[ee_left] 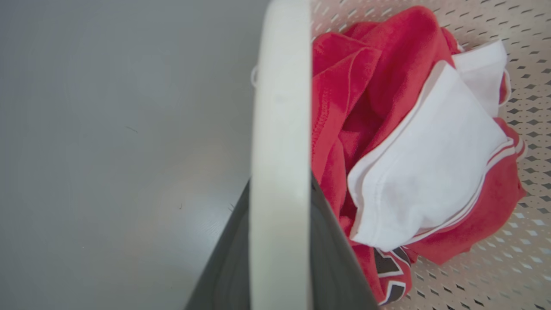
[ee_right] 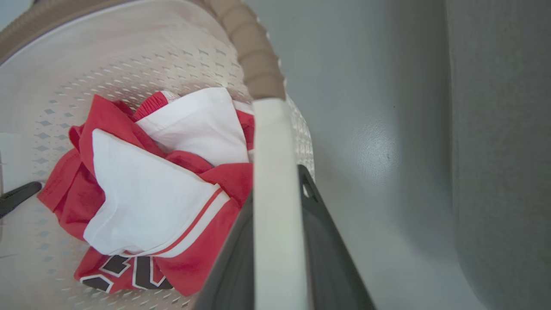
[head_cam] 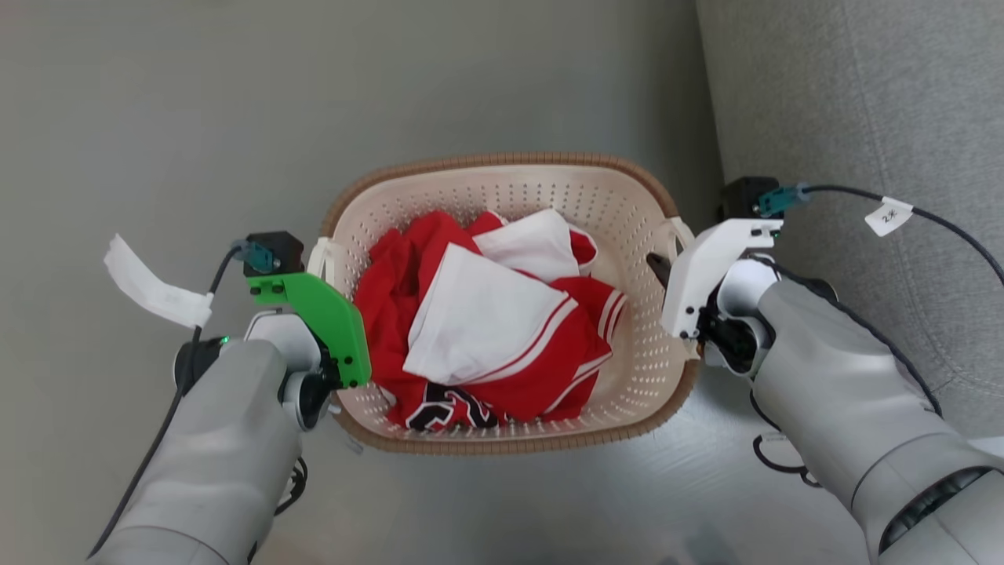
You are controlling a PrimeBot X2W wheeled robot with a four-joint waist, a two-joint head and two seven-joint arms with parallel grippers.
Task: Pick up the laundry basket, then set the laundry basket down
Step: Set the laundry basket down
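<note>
Well, the left gripper (ee_left: 280,189) has its dark fingers clamped on one white handle of the laundry basket (head_cam: 549,184), which is between both arms over the grey floor (head_cam: 157,118), a red-and-white jersey (head_cam: 486,329) heaped inside. Opposite, the right gripper (ee_right: 277,185) pinches the other handle, a grey sofa (head_cam: 863,102) just beyond.

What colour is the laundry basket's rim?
The laundry basket has a brown, woven-look rim; it shows best in the head view.

The laundry basket (head_cam: 643,369) is upright at the centre of the head view: cream-white, perforated, rounded-rectangular, with a brown woven-look rim and 2 white side handles, 1 per end.
</note>
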